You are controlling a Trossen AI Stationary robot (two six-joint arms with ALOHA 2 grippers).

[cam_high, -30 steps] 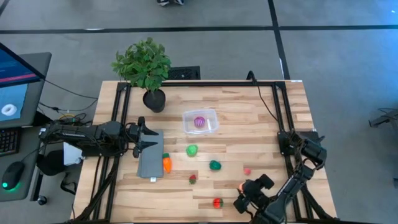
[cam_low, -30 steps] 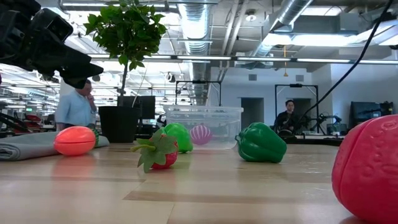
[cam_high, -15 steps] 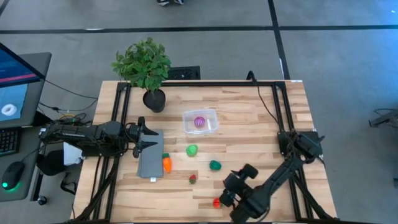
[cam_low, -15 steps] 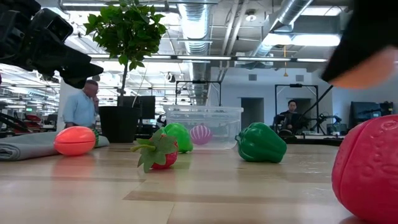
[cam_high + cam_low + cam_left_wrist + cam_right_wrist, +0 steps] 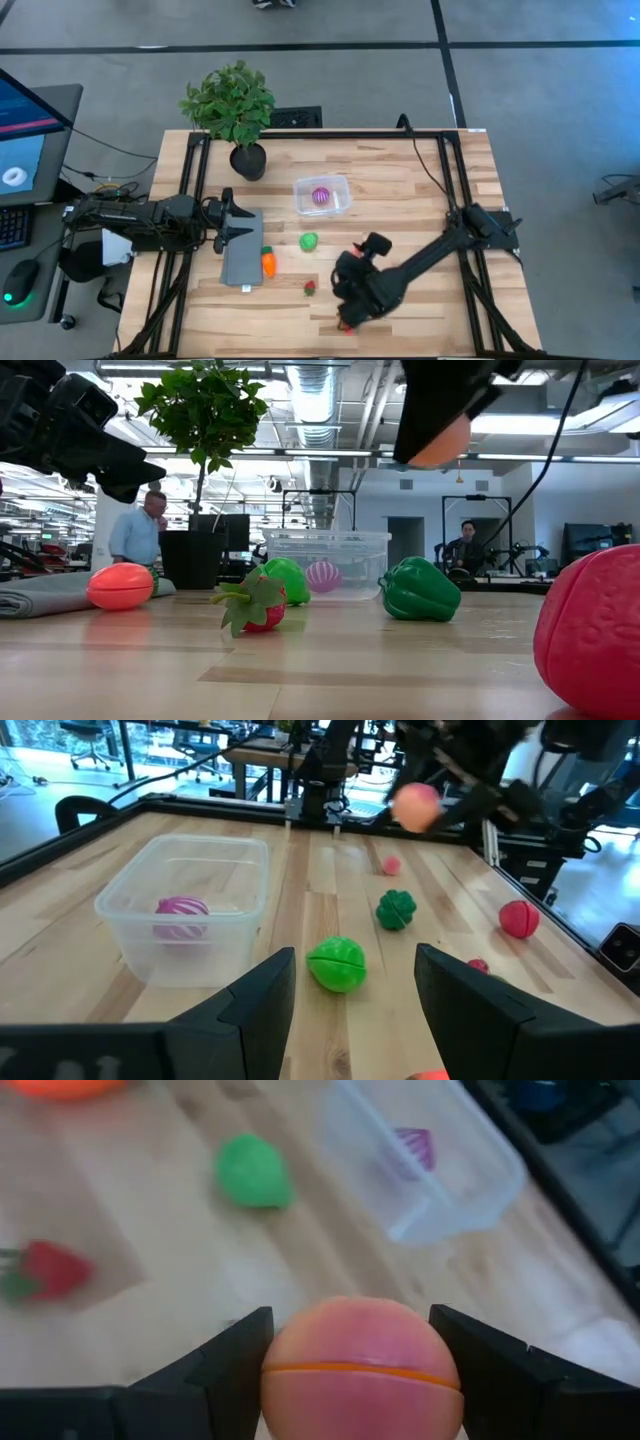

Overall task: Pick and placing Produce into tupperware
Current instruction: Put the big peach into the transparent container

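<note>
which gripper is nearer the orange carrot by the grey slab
Left. The left gripper hovers over the slab just beside the carrot; the right gripper, holding the peach, is farther off across the table.

A pale wooden-plank bench (image 5: 400, 190) is carrying a black-potted leafy plant (image 5: 236, 110), a flat grey rectangular slab (image 5: 242, 259) and a clear squarish plastic tub (image 5: 322, 196). Lying on its boards are an orange toy carrot (image 5: 268, 263), a bright green toy fruit (image 5: 309, 241), a small red strawberry toy (image 5: 310, 288), a dark green toy pepper (image 5: 395, 909) and a round red toy fruit (image 5: 518, 918).
</note>
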